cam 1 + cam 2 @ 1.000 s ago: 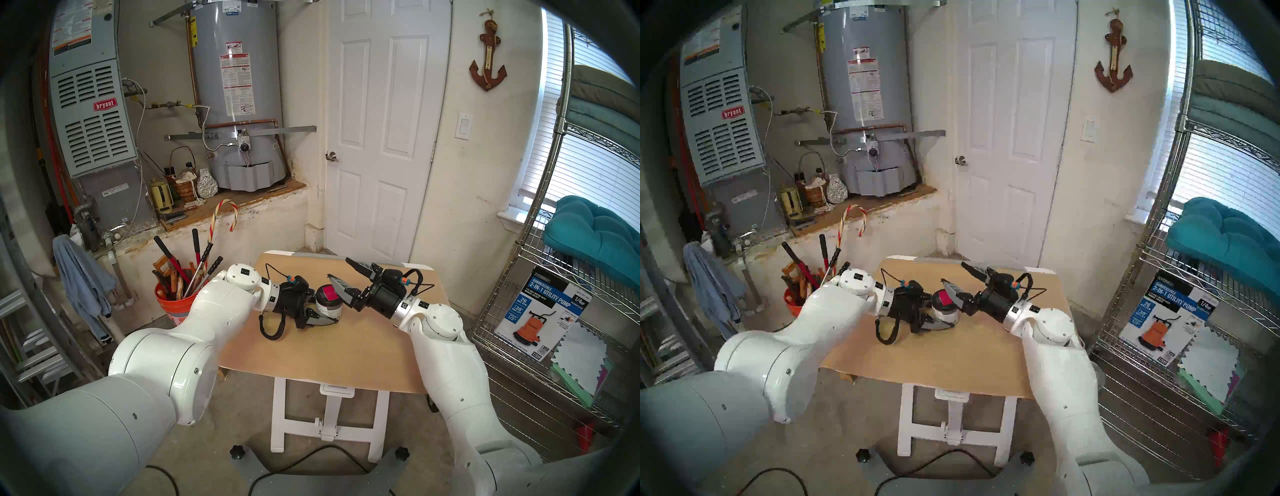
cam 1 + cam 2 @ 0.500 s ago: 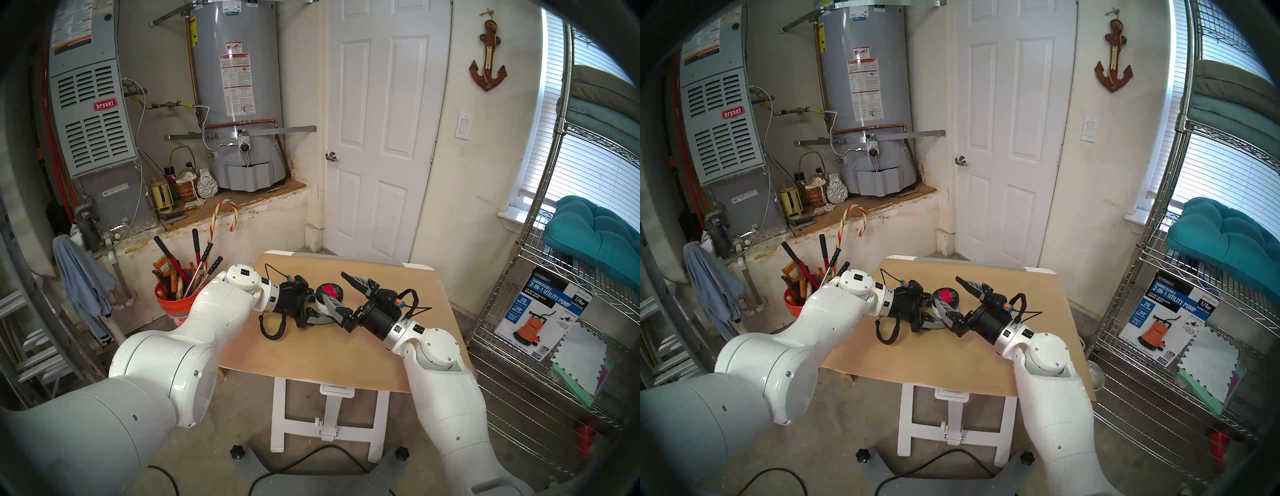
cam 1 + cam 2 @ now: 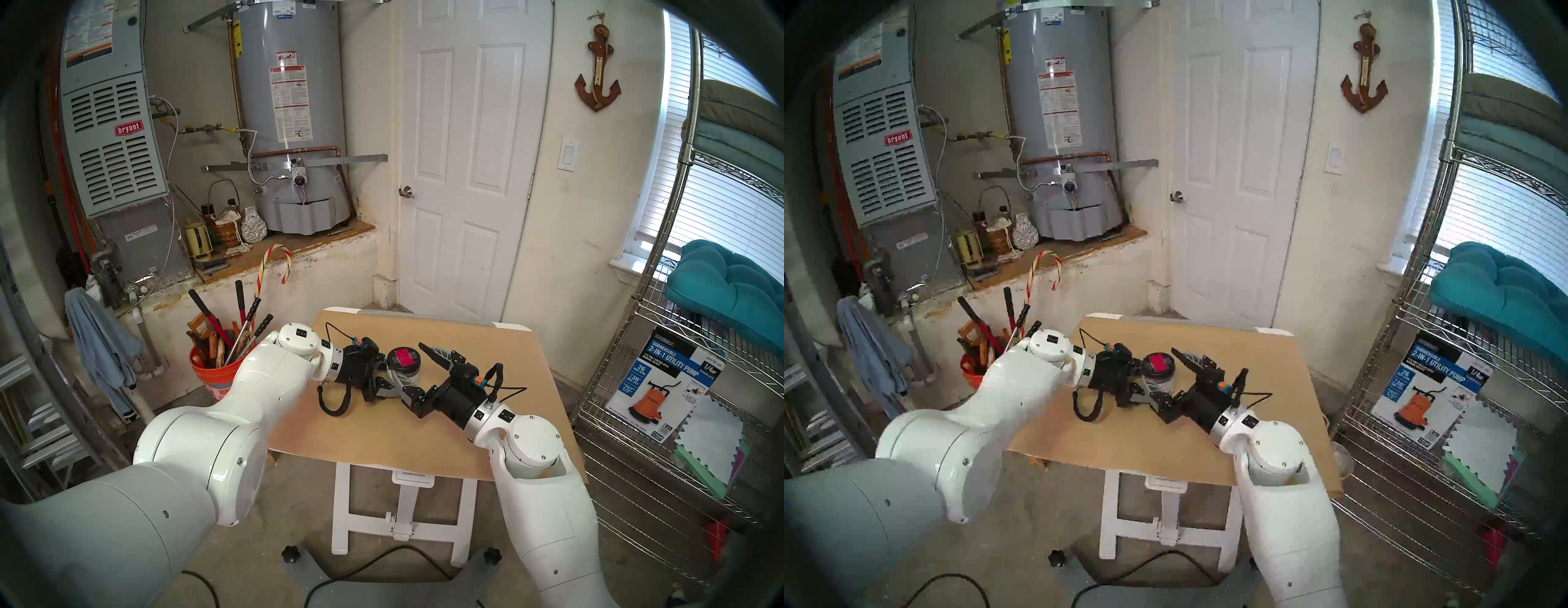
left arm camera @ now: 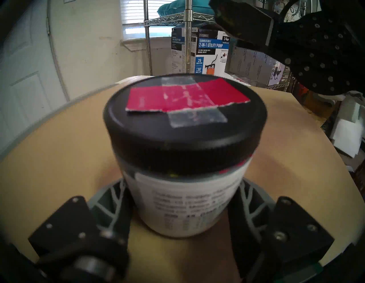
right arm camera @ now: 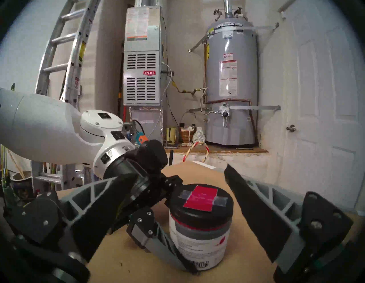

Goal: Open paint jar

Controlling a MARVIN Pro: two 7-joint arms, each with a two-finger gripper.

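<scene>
My left gripper is clamped on the paint jar, fingers pressed to its lower label on both sides. The jar stands upright on the brown-covered table, black lid on, red square and grey tape on top. My right gripper is spread wide, empty, level with the lid, jar just ahead between its fingers, not touching. Orange tool bucket sits behind my left wrist.

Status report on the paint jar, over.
Left claw shut on paint jar, upright on table. Right claw open, short of lid. Lid on. Nothing in the way.
</scene>
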